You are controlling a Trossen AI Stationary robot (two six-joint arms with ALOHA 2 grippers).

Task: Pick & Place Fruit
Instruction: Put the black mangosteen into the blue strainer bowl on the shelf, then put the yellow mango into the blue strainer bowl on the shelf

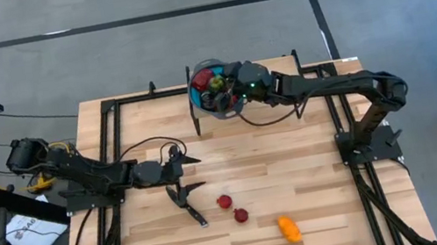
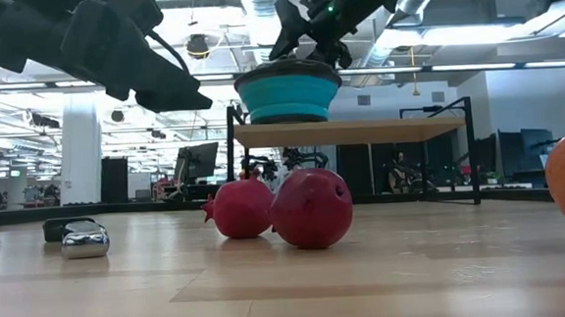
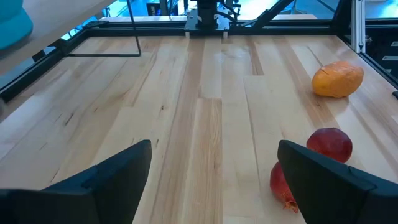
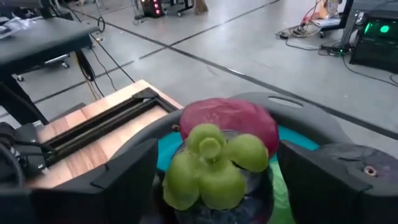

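High view: the blue bowl sits at the far edge of the table, with the right gripper directly over its heaped fruit, a red piece showing beside the fingers. The left gripper hovers nearer the table's middle, jaws spread and empty; two dark red fruits lie just beside it, the orange fruit farther out, its long axis running toward the near edge. Low view: the bowl stands on a raised shelf behind both red fruits, one's stem tip pointing left. Left wrist view: spread fingers frame bare wood, the red pair by one finger. Right wrist view: parted fingers flank a green lobed pepper with a red fruit behind it; whether they touch it is unclear.
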